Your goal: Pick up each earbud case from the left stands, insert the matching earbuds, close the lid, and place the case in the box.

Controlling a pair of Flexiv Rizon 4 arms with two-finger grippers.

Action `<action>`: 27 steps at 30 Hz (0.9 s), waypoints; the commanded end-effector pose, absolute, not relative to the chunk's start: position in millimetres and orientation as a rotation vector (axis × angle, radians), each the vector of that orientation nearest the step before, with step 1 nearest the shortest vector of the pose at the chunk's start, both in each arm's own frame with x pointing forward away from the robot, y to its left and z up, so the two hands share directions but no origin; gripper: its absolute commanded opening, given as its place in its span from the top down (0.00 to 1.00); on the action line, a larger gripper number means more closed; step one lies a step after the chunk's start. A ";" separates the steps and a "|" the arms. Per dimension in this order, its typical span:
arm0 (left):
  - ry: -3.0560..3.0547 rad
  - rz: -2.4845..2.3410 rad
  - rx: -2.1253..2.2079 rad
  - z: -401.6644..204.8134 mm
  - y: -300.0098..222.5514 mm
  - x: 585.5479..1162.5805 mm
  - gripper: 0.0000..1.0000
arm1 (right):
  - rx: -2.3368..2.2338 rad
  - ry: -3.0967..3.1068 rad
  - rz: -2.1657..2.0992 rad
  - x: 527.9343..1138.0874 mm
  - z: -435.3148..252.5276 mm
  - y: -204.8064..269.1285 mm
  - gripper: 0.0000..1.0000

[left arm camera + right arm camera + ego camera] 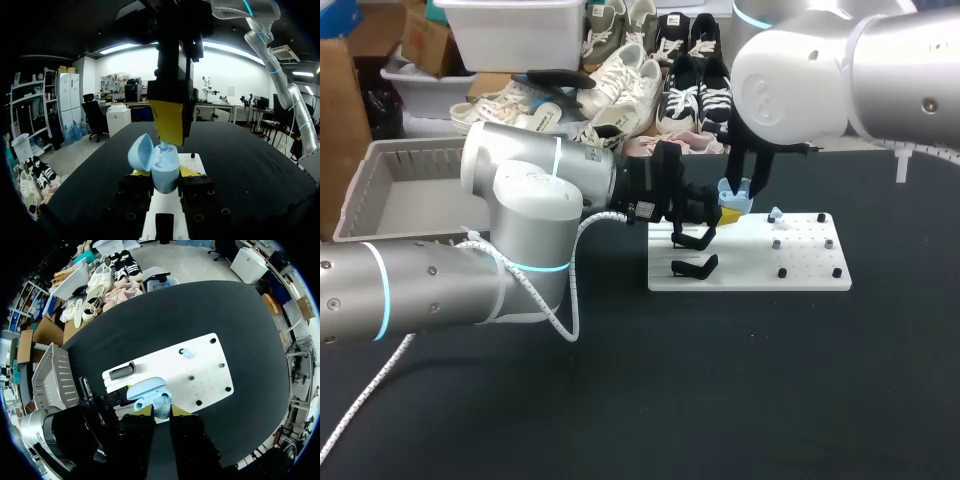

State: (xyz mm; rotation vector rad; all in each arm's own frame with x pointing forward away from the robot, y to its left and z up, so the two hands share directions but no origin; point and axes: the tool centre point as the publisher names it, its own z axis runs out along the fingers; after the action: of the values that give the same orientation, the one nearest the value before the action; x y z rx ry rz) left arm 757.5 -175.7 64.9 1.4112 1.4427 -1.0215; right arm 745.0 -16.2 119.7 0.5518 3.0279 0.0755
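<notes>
- Left gripper (pixel 166 171) pinches the light-blue earbud case (pixel 164 181) by its body; lid (pixel 140 152) is flipped open to one side.
- Right gripper (pixel 161 411) is directly above the case, tips pinching an earbud (pixel 162 148) at the case's mouth.
- White stand board (pixel 200 375) lies under both grippers. A second earbud (pixel 186 353) sits on it, to the right of the right gripper.
- Grey basket (pixel 47 375) is well apart from both.
</notes>
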 end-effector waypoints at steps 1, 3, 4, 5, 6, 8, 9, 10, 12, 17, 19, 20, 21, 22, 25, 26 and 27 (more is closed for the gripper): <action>1.442 -1.022 1.411 64.4 -175.9 758.3 1.00 | 0.552 3.033 0.073 747.4 117.7 -15.2 1.00; 1.442 -1.022 1.411 64.4 -175.9 758.3 1.00 | 0.553 3.035 0.074 747.9 116.4 -15.0 1.00; 1.442 -1.022 1.411 64.4 -175.9 758.3 1.00 | 0.553 3.036 0.075 747.9 115.9 -14.6 1.00; 1.442 -1.022 1.411 64.4 -175.9 758.3 1.00 | 0.553 3.037 0.077 748.1 115.2 -14.3 1.00; 1.442 -1.022 1.411 64.4 -175.9 758.3 1.00 | 0.553 3.038 0.077 748.6 114.6 -14.4 1.00; 1.442 -1.022 1.411 64.4 -175.9 758.3 1.00 | 0.553 3.039 0.078 748.7 114.4 -14.3 1.00; 1.442 -1.022 1.411 64.4 -175.9 758.3 1.00 | 0.553 3.040 0.078 748.7 114.4 -14.3 1.00; 1.442 -1.022 1.411 64.4 -175.9 758.3 1.00 | 0.553 3.040 0.079 748.7 114.4 -14.2 1.00; 1.442 -1.022 1.411 64.4 -175.9 758.3 1.00 | 0.555 3.041 0.079 748.8 114.0 -13.9 1.00; 1.442 -1.022 1.411 64.4 -175.9 758.3 1.00 | 0.560 3.052 0.085 749.3 110.3 -14.7 1.00; 1.442 -1.022 1.411 64.4 -175.9 758.3 1.00 | 0.560 3.055 0.085 749.1 110.0 -14.7 1.00; 1.442 -1.022 1.411 64.4 -175.9 758.3 1.00 | 0.560 3.055 0.085 749.1 109.9 -14.7 1.00; 1.442 -1.022 1.411 64.4 -175.9 758.3 1.00 | 0.560 3.056 0.086 749.0 109.8 -14.8 1.00; 1.442 -1.022 1.411 64.4 -175.9 758.3 1.00 | 0.561 3.057 0.086 749.0 109.8 -14.8 1.00; 1.442 -1.022 1.411 64.4 -175.9 758.3 1.00 | 0.562 3.058 0.088 748.8 109.7 -15.0 1.00; 1.442 -1.022 1.411 64.4 -175.9 758.3 1.00 | 0.560 3.058 0.089 748.8 109.8 -15.1 1.00; 1.442 -1.022 1.411 64.4 -175.9 758.3 1.00 | 0.559 3.058 0.089 748.8 110.1 -15.1 1.00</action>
State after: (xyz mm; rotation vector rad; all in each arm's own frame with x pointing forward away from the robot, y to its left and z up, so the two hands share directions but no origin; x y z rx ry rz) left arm 757.7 -175.4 64.8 1.4112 1.4430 -1.0213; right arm 747.7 -15.7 109.4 0.5591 3.0545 0.0902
